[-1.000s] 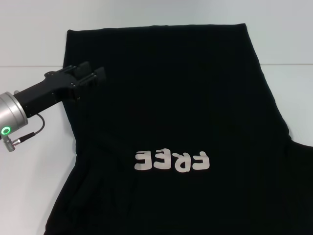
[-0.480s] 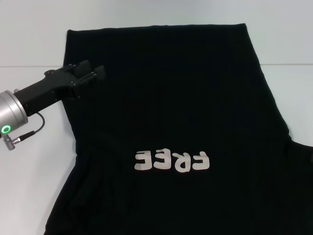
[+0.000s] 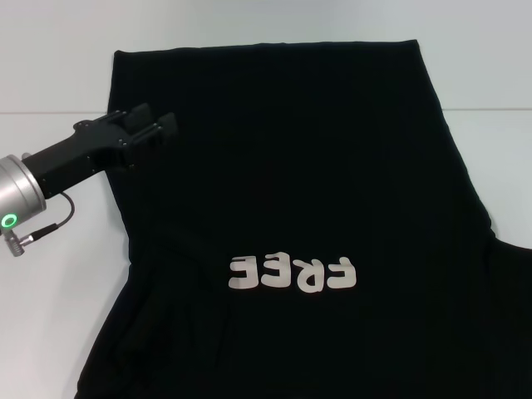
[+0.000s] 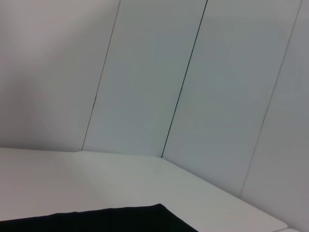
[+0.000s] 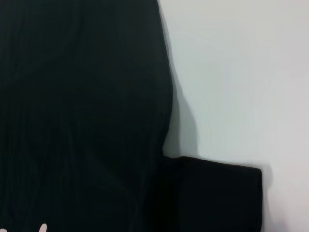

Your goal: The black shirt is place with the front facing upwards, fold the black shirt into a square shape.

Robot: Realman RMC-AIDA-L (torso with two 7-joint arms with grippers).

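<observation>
Here the black shirt (image 3: 299, 208) lies flat, white "FREE" upward

A white table (image 3: 58, 316) is seen in the head view, its bare surface exposed on the left and along the far right side. Behind it, a pale wall (image 3: 266, 25) is met along a straight line at the table's far edge. In the left wrist view, the wall (image 4: 203, 87) is shown as light grey panels divided by thin dark seams, and the table's far corner (image 4: 145, 183) is visible below them. In the right wrist view, plain white table (image 5: 231, 72) is shown
</observation>
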